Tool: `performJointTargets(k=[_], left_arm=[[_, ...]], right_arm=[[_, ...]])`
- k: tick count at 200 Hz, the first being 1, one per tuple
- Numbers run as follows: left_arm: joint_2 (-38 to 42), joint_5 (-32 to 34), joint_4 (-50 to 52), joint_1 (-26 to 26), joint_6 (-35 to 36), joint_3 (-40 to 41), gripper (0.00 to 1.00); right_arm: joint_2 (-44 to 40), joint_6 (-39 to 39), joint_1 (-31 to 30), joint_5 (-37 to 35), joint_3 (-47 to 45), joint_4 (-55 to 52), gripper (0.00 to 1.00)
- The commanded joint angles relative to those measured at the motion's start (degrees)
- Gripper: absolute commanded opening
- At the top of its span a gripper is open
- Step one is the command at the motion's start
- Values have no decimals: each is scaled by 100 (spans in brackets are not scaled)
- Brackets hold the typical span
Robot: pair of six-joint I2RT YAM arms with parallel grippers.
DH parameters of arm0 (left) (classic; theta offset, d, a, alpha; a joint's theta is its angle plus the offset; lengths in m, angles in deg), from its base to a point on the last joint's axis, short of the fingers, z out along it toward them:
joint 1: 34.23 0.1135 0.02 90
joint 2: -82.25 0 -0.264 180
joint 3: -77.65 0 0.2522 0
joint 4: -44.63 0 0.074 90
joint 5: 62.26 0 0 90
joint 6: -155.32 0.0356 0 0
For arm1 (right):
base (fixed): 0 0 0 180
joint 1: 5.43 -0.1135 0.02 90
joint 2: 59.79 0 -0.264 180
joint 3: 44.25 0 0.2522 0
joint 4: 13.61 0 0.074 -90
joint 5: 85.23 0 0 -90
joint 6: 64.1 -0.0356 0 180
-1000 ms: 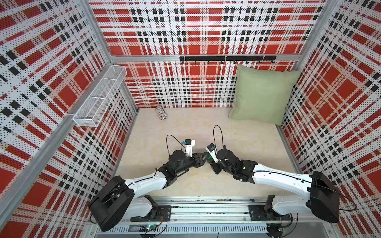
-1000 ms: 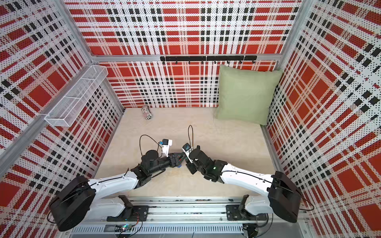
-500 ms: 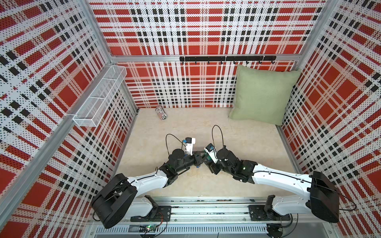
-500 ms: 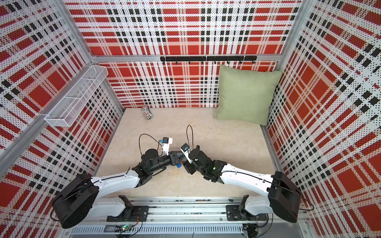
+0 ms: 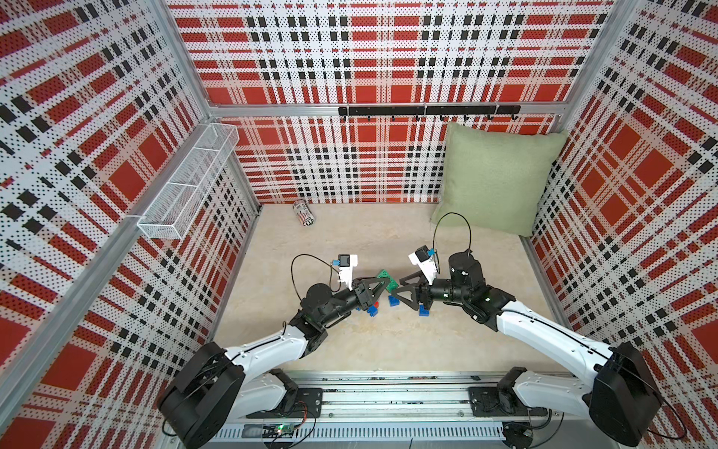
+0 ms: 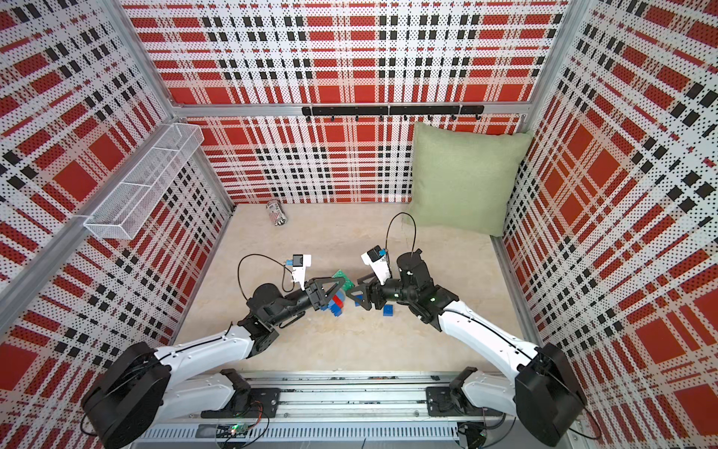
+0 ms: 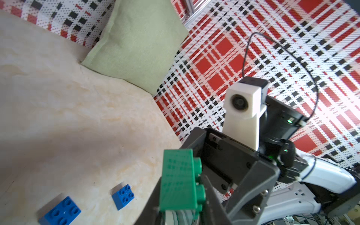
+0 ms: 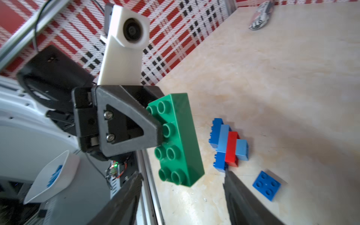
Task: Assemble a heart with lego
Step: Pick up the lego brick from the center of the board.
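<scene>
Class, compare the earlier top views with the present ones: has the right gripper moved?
Yes. The right gripper has risen higher above the table, staying close to the green brick.

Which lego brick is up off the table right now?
The long green brick, pinched in the left end effector. The joined red-and-blue cluster and the loose blue squares all lie on the table.

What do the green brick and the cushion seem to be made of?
The green brick: hard moulded plastic, smooth, slightly glossy; sharp edges and round studs show it.
The cushion: matte pale green woven fabric, probably soft-filled; fine texture and puffy shape suggest it.
</scene>
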Motion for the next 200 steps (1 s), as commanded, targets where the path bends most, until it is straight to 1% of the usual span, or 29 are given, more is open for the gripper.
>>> performJointTargets(k=[1, 20, 30, 38, 47, 55, 74, 77, 84, 95, 102, 112, 119, 122, 126, 131, 138, 145, 149, 155, 160, 169, 180, 189, 191, 195, 196, 200], left_arm=[[144, -196, -461, -73, 19, 30, 12], [130, -200, -526, -83, -25, 5, 12], [120, -239, -570, -91, -58, 1, 12], [121, -261, -605, -110, -76, 1, 12], [130, -262, -631, -118, -86, 5, 12], [137, -271, -648, -133, -92, 2, 12], [144, -368, -801, -189, -165, 11, 12], [143, -389, -839, -203, -169, 14, 12], [132, -403, -882, -229, -174, 17, 12], [137, -418, -887, -245, -166, 17, 12], [147, -420, -892, -232, -153, 17, 12], [172, -388, -883, -208, -155, 53, 13], [197, -390, -883, -189, -143, 70, 16], [209, -393, -883, -180, -133, 79, 19], [213, -394, -883, -166, -124, 81, 24], [224, -381, -883, -149, -121, 93, 34], [235, -376, -860, -112, -130, 97, 44], [256, -368, -833, -73, -122, 97, 53], [274, -360, -812, -45, -121, 102, 57], [306, -315, -769, 1, -126, 110, 63], [335, -268, -693, 51, -130, 127, 67], [460, -139, -490, 163, -98, 163, 70], [661, 183, 151, 320, 20, 184, 73], [855, 573, 757, 448, 168, 202, 75], [900, 672, 900, 474, 204, 203, 75], [994, 887, 1194, 531, 247, 209, 75], [1015, 950, 1272, 550, 256, 210, 75], [1096, 1160, 1568, 604, 284, 212, 75]], right_arm=[[51, -510, 64, 1070, -64, 790, 64], [117, -896, 70, 1400, -143, 1328, 55], [117, -970, 70, 1467, -168, 1454, 50], [89, -971, 70, 1437, -176, 1492, 47], [52, -971, 67, 1398, -178, 1489, 42], [33, -971, 70, 1350, -168, 1493, 41], [112, -971, 70, 1352, -71, 1408, 43], [118, -1139, 70, 1362, -69, 1434, 43], [144, -1269, 70, 1385, -84, 1570, 41], [118, -1390, 70, 1413, -143, 1813, 36], [95, -1410, 70, 1379, -151, 1834, 31], [52, -1395, 70, 1328, -174, 1818, 27], [31, -1352, 69, 1286, -170, 1734, 26], [15, -1337, 70, 1265, -173, 1701, 26], [5, -1312, 70, 1250, -178, 1670, 25], [-5, -1279, 70, 1219, -168, 1627, 23], [-17, -1180, 68, 1109, -131, 1431, 21], [-18, -1054, 70, 940, -41, 1080, 18], [-17, -791, 70, 835, 24, 832, 17], [-12, -662, 68, 740, 80, 607, 16], [-21, -497, 68, 480, 140, 278, 16], [-10, -166, 53, -39, 310, -394, 16], [27, 134, 3, -772, 441, -1040, 16], [100, 329, -106, -1530, 550, -1573, 16], [119, 372, -128, -1647, 571, -1665, 16], [170, 391, -179, -1647, 595, -1780, 16], [186, 433, -191, -1859, 594, -1811, 16], [230, 479, -267, -2085, 606, -1921, 17]])
